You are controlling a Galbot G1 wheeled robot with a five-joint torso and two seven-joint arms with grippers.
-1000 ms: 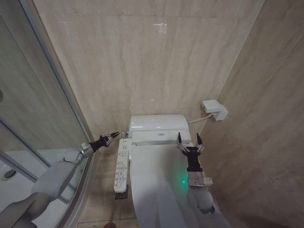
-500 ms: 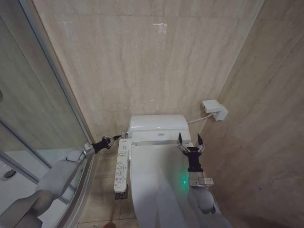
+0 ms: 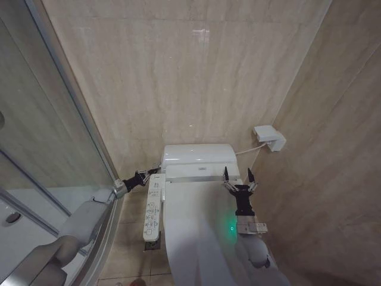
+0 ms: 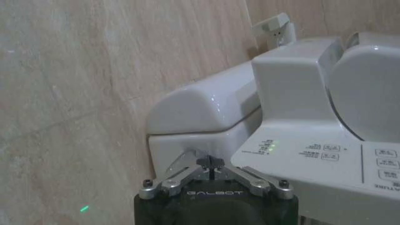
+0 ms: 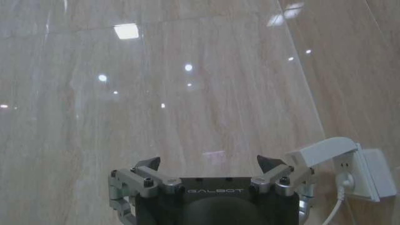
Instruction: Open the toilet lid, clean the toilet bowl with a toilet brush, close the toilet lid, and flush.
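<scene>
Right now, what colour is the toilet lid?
Glossy white; the toilet lid shows best in the head view, closed.

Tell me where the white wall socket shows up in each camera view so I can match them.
Head view: white wall socket on the right-hand wall, up and right of the toilet's rear housing.
Left wrist view: socket on the wall beyond the rear housing.
Right wrist view: socket just past the right gripper.
Shared landmark: beige tiled back wall.
</scene>
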